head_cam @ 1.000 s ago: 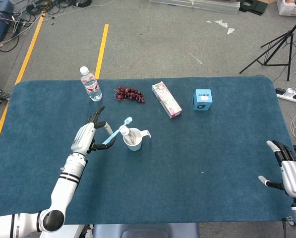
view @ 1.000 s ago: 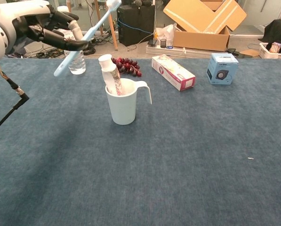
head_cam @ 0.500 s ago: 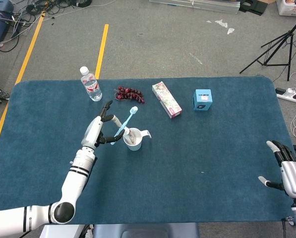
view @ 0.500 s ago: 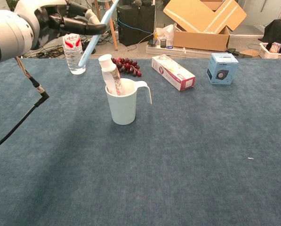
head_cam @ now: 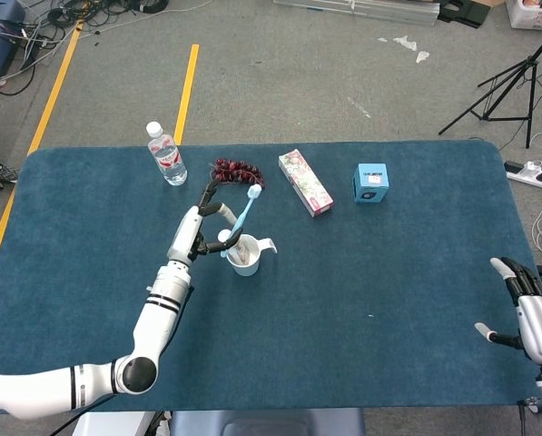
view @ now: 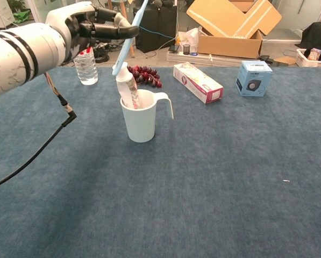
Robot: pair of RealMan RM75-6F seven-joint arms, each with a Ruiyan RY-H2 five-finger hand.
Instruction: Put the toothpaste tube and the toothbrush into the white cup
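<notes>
A white cup (view: 143,118) (head_cam: 247,255) with a handle stands on the blue table, and the toothpaste tube (view: 126,86) sticks up out of it, cap on top. My left hand (view: 90,28) (head_cam: 203,229) hovers just left of and above the cup, pinching a light blue toothbrush (view: 129,38) (head_cam: 243,216). The brush tilts, bristle end up and handle end down, its lower tip close over the tube's cap. At the table's right edge my right hand (head_cam: 523,302) stays open, holding nothing.
A water bottle (head_cam: 166,154), dark grapes (head_cam: 238,172), a long patterned box (head_cam: 305,182) and a small blue box (head_cam: 370,183) line the far side of the table. A black cable (view: 47,141) hangs from my left arm over the cloth.
My left hand has carried the toothbrush rightward, from left of the cup to just above it. The brush now stands steeper, its lower tip near the tube's cap. The right hand is still.
</notes>
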